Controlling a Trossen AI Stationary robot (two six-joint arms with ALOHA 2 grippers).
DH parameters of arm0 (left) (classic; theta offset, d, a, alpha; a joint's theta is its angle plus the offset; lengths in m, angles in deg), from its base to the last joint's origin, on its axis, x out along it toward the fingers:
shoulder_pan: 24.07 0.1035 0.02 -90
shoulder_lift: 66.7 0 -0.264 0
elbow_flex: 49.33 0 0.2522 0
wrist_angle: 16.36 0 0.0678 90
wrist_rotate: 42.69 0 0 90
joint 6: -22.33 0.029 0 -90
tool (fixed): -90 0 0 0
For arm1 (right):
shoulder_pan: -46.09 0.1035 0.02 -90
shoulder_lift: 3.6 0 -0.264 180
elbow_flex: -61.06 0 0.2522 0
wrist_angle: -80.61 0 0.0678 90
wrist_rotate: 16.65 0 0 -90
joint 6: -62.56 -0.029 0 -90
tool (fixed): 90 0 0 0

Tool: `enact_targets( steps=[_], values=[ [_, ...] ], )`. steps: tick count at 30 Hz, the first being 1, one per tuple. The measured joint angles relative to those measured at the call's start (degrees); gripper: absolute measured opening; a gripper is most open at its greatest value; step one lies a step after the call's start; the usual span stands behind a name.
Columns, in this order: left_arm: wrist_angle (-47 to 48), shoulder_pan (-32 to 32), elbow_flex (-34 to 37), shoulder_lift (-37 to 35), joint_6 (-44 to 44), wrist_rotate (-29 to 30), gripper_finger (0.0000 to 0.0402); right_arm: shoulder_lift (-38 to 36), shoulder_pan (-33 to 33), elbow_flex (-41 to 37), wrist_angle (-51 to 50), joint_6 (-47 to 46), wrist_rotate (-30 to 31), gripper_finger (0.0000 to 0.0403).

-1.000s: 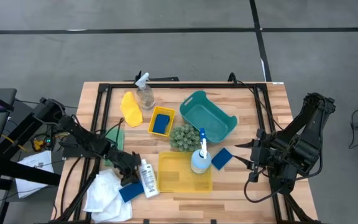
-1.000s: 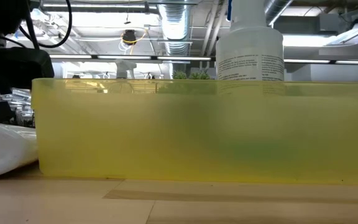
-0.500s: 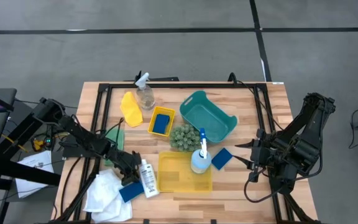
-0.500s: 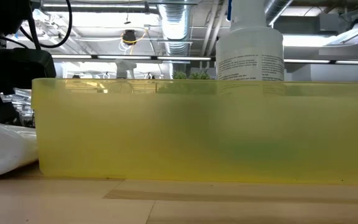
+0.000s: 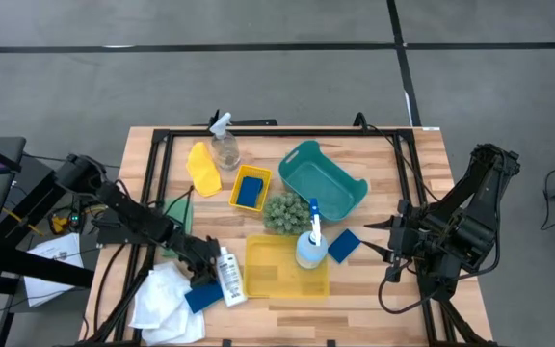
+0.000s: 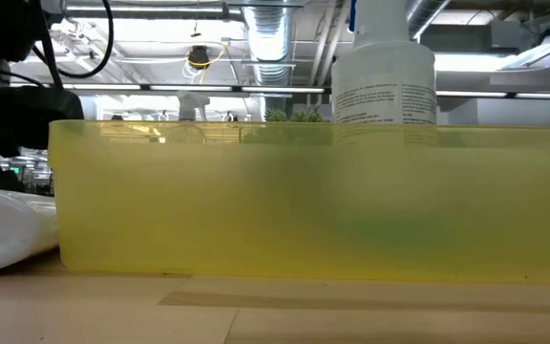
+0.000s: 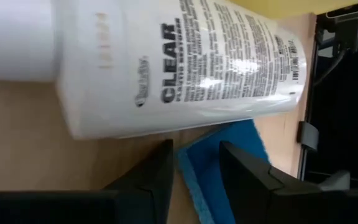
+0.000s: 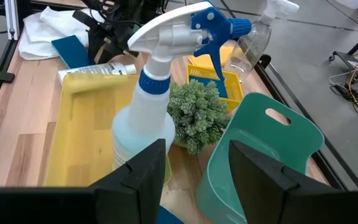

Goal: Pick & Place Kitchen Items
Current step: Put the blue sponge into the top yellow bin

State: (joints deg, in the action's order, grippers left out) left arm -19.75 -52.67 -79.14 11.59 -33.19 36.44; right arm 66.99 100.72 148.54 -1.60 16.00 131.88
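Note:
My left gripper [image 5: 203, 257] is open, low over the table near its front left. Its fingers [image 7: 149, 180] point at a white bottle [image 5: 227, 274] that lies on its side, and a blue sponge [image 7: 219, 163] shows between them. I cannot tell whether they touch either. White cloths [image 5: 160, 297] lie beside the sponge [image 5: 203, 297]. My right gripper [image 5: 382, 241] is open and empty at the right, facing a blue spray bottle [image 8: 146, 118] and another blue sponge [image 5: 343, 245].
A large yellow bin [image 5: 285, 268] sits at the front middle, with the spray bottle [image 5: 309, 247] at its far right corner. Behind it are a green succulent plant [image 5: 284, 212], a teal basket [image 5: 321, 181], a small yellow bin holding a sponge [image 5: 250, 188], a clear spray bottle [image 5: 224, 146] and a yellow piece [image 5: 200, 166].
My left arm has hardly moved. No item has moved.

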Motion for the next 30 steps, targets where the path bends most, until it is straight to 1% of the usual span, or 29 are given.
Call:
enact_targets(
  steps=[5, 9, 13, 17, 19, 25, 27, 30],
  values=[
    [-2.3, 0.0, -0.1, 1.8, 0.0, -0.1, 0.0124, 0.0, 0.0, 0.0, -0.1, 0.0, 0.0, 0.0168],
    [-2.3, 0.0, -0.1, 2.2, 0.1, -0.2, 0.0106, 0.0, 0.0, 0.0, -0.1, 0.0, 0.0, 0.0168],
    [-1.8, 0.0, -0.1, 2.3, 2.0, -0.8, 0.0072, 0.0, 0.0, 0.0, -0.1, 0.0, 0.0, 0.0168],
    [-1.3, 0.0, -0.1, 2.3, 3.7, -1.9, 0.0023, 0.0, 0.0, 0.0, -0.1, 0.0, 0.0, 0.0168],
    [-1.3, 0.0, -0.1, 2.3, 4.4, -2.6, 0.0008, 0.0, 0.0, 0.0, -0.1, 0.0, 0.0, 0.0168],
    [-1.6, 0.2, 0.1, 1.5, 5.8, -2.9, 0.0002, 0.0, 0.0, 0.0, -0.1, 0.0, 0.0, 0.0168],
    [-1.9, 0.1, 0.1, 0.0, 6.5, -2.8, 0.0002, 0.0, 0.0, 0.0, -0.1, 0.1, 0.0, 0.0168],
    [-2.0, 0.1, 0.1, -4.2, 7.8, -2.5, 0.0001, 0.0, 0.0, 0.0, -0.2, 0.4, 0.0, 0.0168]
  ],
)
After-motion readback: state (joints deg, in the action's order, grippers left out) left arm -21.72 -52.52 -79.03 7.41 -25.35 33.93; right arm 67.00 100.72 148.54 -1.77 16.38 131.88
